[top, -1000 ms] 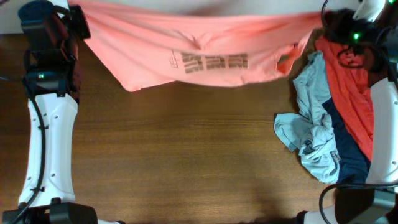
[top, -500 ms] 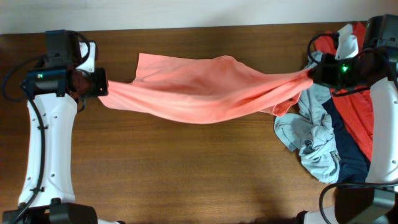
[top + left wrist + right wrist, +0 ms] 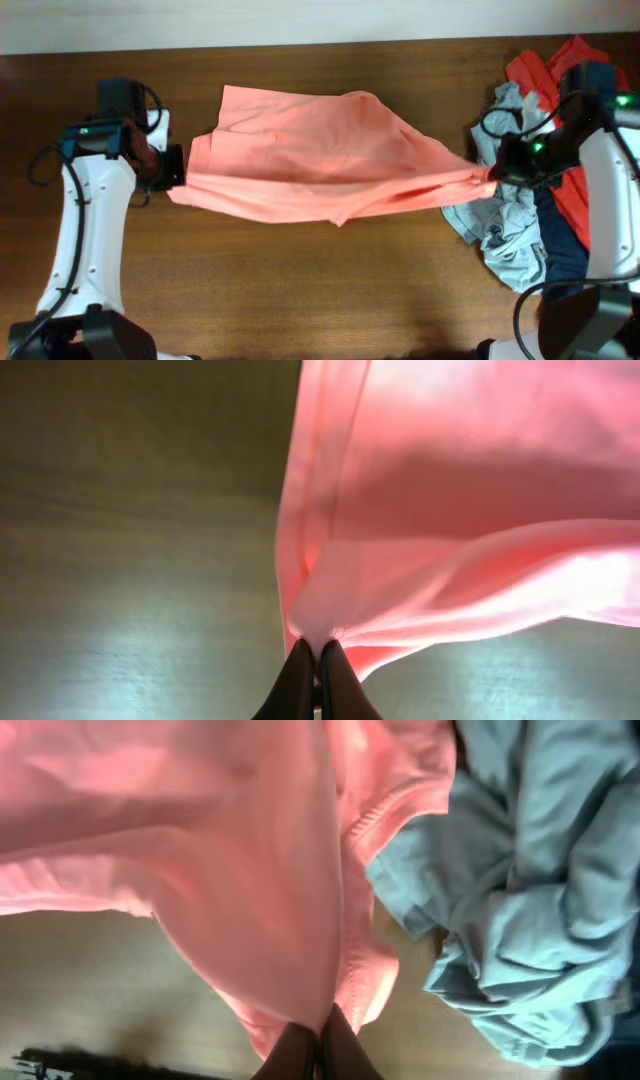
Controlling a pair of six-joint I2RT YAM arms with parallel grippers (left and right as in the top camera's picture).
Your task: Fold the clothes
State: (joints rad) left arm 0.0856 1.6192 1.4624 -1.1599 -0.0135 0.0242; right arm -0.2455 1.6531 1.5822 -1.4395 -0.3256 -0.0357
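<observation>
Four garments: one salmon-pink shirt [image 3: 300,160], one grey-blue [image 3: 505,230], one red [image 3: 535,72], one navy [image 3: 565,262]; two tools [image 3: 175,173] [image 3: 495,172]; one table [image 3: 300,295].

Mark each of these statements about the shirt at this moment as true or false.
1. The left gripper is shut on the salmon-pink fabric shirt. True.
2. The right gripper is open and empty. False: it is shut on the shirt's opposite end.
3. The shirt lies folded in a neat square. False: it is stretched out between both grippers, unfolded.
4. A crumpled pale grey-blue garment lies beside the right gripper. True.
</observation>
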